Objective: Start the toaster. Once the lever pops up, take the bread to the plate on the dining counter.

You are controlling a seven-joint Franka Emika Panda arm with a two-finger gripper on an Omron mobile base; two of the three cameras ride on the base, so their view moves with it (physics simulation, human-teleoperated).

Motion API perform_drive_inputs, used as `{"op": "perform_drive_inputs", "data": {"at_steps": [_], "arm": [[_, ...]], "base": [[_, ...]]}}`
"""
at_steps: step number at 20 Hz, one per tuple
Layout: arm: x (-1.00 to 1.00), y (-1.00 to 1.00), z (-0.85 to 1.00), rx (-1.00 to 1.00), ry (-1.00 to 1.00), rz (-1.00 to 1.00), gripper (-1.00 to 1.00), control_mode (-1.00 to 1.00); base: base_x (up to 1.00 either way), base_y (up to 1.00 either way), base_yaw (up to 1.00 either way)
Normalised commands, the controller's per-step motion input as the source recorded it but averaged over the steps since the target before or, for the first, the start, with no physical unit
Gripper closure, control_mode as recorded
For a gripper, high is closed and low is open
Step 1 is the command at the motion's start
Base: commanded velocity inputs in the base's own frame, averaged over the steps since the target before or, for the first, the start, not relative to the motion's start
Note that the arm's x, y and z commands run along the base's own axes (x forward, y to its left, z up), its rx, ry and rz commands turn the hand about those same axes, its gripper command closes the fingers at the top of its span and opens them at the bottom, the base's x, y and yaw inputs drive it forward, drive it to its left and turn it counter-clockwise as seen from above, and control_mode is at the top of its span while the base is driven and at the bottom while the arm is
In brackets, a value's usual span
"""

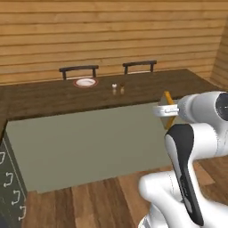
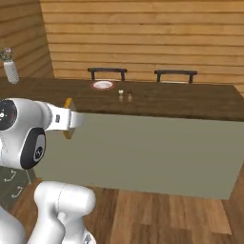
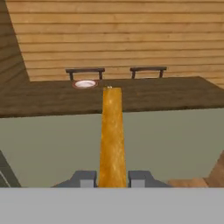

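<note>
Bread (image 3: 112, 135) in transit, edge-on, clamped between the fingers of the tool (image 3: 112, 179), held short of the worktop (image 1: 53, 95) and well apart from the plate (image 1: 85, 82).

Risk, judged: slice pinched at one end only, so it may slip or tilt in carriage, or catch the worktop edge, or knock the two small shakers (image 1: 118, 88) near the plate. Plate, red-rimmed, at the far edge before a chair (image 1: 79, 70), appears to hold nothing.

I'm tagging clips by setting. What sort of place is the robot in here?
Likely a home kitchen's dining area: a long dark wood dining counter with two chairs behind it, a red-rimmed plate and small shakers on top, plank walls, and bread in the fingers.
</note>
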Motion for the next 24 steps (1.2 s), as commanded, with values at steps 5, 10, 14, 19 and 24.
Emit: {"op": "perform_drive_inputs", "data": {"at_steps": [5,10,14,19,24], "arm": [[0.00,0.00,0.00,0.00,0.00,0.00,1.00,1.00],[0.00,0.00,0.00,0.00,0.00,0.00,1.00,1.00],[0.00,0.00,0.00,0.00,0.00,0.00,1.00,1.00],[0.00,0.00,0.00,0.00,0.00,0.00,1.00,1.00],[0.00,0.00,0.00,0.00,0.00,0.00,1.00,1.00]], "base": [[1.00,-0.09,0.12],[1.00,0.33,-0.12],[0.94,0.68,-0.05],[0.81,0.38,0.00],[0.58,0.04,0.00]]}}
